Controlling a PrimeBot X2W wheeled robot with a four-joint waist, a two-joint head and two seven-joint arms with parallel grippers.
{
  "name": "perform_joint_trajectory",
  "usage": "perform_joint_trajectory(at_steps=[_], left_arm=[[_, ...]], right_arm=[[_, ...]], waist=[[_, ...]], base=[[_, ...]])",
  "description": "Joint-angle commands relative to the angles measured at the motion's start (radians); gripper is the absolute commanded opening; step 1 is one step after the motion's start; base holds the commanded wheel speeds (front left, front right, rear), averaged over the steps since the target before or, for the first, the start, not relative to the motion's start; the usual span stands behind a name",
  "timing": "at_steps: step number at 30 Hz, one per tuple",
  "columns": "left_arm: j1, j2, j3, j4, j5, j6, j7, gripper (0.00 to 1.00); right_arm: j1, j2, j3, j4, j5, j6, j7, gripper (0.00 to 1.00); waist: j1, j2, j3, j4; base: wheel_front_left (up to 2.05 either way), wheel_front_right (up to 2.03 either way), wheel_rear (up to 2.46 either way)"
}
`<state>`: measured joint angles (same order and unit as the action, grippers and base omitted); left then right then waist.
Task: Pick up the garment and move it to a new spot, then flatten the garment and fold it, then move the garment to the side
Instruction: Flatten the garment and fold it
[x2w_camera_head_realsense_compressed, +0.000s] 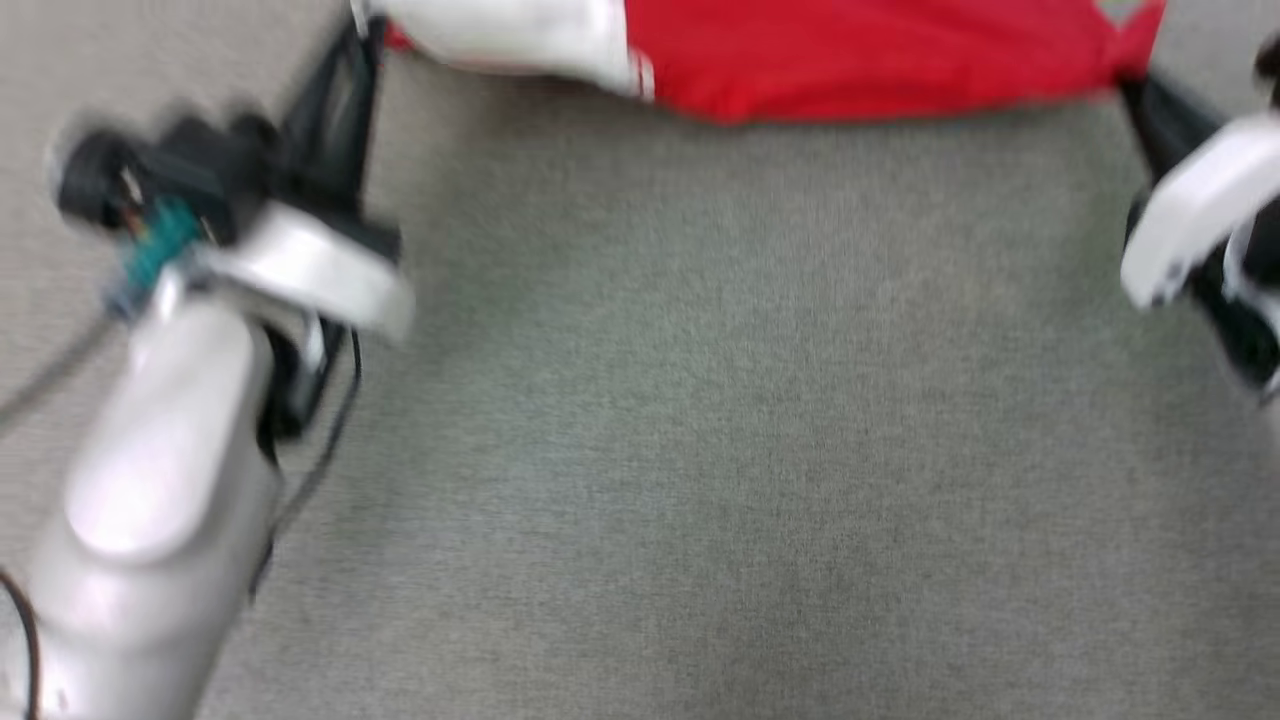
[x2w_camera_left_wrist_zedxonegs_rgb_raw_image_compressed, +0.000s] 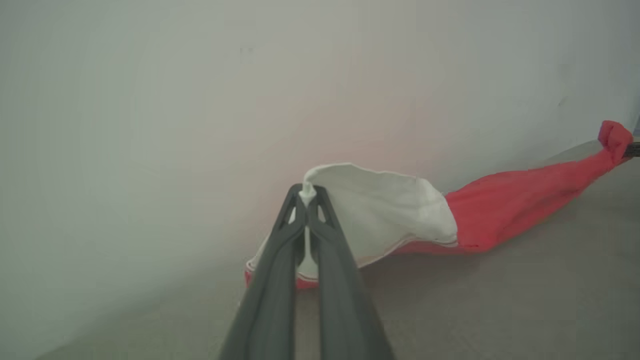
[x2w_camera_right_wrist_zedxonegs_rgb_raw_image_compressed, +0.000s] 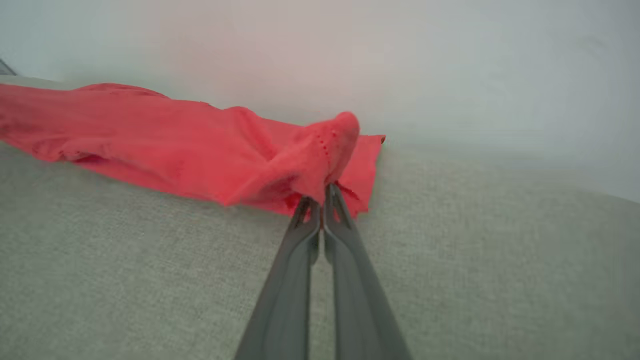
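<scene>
At the left of the head view is the pale, smooth left arm (x2w_camera_head_realsense_compressed: 160, 480), blurry, with a thin dark wire (x2w_camera_head_realsense_compressed: 330, 440) hanging beside it and a small blue-green part (x2w_camera_head_realsense_compressed: 160, 240) near its wrist. The left gripper (x2w_camera_head_realsense_compressed: 362, 25) reaches to the upper left of the frame. In the left wrist view its two long dark fingers (x2w_camera_left_wrist_zedxonegs_rgb_raw_image_compressed: 280, 250) are pressed together on a pinch of the white sleeve (x2w_camera_left_wrist_zedxonegs_rgb_raw_image_compressed: 380, 210). The sleeve is soft and puffs out like a little bag, with a red and white stripe along its bottom edge.

The garment (x2w_camera_head_realsense_compressed: 850, 50) stretches along the top of the frame from one claw to the other, white at the left and bright red to the right. Below it is a wide grey table top (x2w_camera_head_realsense_compressed: 700, 400) that looks rough and woven, like carpet. In the wrist views a plain pale wall (x2w_camera_left_wrist_zedxonegs_rgb_raw_image_compressed: 150, 100) stands behind.

At the upper right, the right gripper (x2w_camera_head_realsense_compressed: 1130, 85) has its fingers shut tight on a bunched red corner (x2w_camera_right_wrist_zedxonegs_rgb_raw_image_compressed: 335, 135). There the red cloth is wrinkled and lies low over the grey table top.
</scene>
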<state>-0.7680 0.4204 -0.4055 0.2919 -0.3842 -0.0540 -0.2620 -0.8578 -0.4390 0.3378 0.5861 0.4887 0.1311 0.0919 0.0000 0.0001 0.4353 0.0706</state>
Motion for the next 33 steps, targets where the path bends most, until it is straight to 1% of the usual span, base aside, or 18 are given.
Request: perform_joint_trajectory(at_steps=[1, 5, 10, 16, 17, 18, 21, 26, 27, 28, 33], left_arm=[[0.05, 0.008, -0.005, -0.011, -0.01, 0.006, 0.007, 0.0], [0.221, 0.041, -0.02, -0.056, -0.05, 0.011, 0.069, 0.0], [0.413, 0.1, -0.012, -0.155, -0.106, 0.035, 0.15, 0.0], [0.596, 0.175, -0.042, -0.284, -0.138, 0.046, 0.255, 0.0], [0.596, 0.175, -0.042, -0.284, -0.138, 0.046, 0.255, 0.0], [0.655, 0.196, -0.054, -0.323, -0.153, 0.05, 0.288, 0.0], [0.738, 0.229, -0.064, -0.378, -0.179, 0.055, 0.335, 0.0], [0.859, 0.267, -0.086, -0.466, -0.23, 0.071, 0.412, 0.0], [0.859, 0.267, -0.086, -0.466, -0.23, 0.071, 0.412, 0.0], [0.884, 0.27, -0.091, -0.479, -0.249, 0.077, 0.434, 0.0], [0.973, 0.306, -0.112, -0.554, -0.296, 0.094, 0.513, 0.0]], right_arm=[[0.043, -0.011, 0.006, -0.005, 0.018, -0.001, -0.006, 0.0], [0.162, -0.028, 0.031, -0.035, 0.074, -0.001, -0.013, 0.0], [0.285, -0.061, 0.052, -0.092, 0.111, -0.001, -0.023, 0.0], [0.457, -0.072, 0.013, -0.14, 0.177, -0.001, -0.02, 0.0], [0.457, -0.072, 0.013, -0.14, 0.177, -0.001, -0.02, 0.0], [0.521, -0.075, 0.002, -0.159, 0.186, -0.001, -0.014, 0.0], [0.604, -0.08, -0.015, -0.19, 0.193, -0.001, -0.008, 0.0], [0.733, -0.104, -0.036, -0.28, 0.217, -0.001, 0.055, 0.0], [0.733, -0.104, -0.036, -0.28, 0.217, -0.001, 0.055, 0.0], [0.759, -0.112, -0.043, -0.3, 0.219, -0.001, 0.071, 0.0], [0.883, -0.139, -0.098, -0.406, 0.24, -0.001, 0.16, 0.0]], waist=[[0.0, -0.0001, -0.077, 0.021], [0.0, -0.0001, -0.146, 0.03], [0.0, -0.0001, -0.21, 0.046], [0.0, -0.0001, -0.274, 0.076], [0.0, -0.0001, -0.274, 0.076], [0.0, -0.0001, -0.294, 0.081], [0.0, -0.0001, -0.325, 0.081], [0.0, -0.0001, -0.363, 0.077], [0.0, -0.0001, -0.363, 0.077], [0.0, -0.0001, -0.369, 0.076], [0.0, -0.0001, -0.381, 0.07]], base=[[0.0, 0.0, 0.0], [0.0, 0.0, 0.0], [0.0, 0.0, 0.0], [0.0, 0.0, 0.0], [0.0, 0.0, 0.0], [0.0, 0.0, 0.0], [0.0, 0.0, 0.0], [0.0, 0.0, 0.0], [0.0, 0.0, 0.0], [0.0, 0.0, 0.0], [0.0, 0.0, 0.0]])
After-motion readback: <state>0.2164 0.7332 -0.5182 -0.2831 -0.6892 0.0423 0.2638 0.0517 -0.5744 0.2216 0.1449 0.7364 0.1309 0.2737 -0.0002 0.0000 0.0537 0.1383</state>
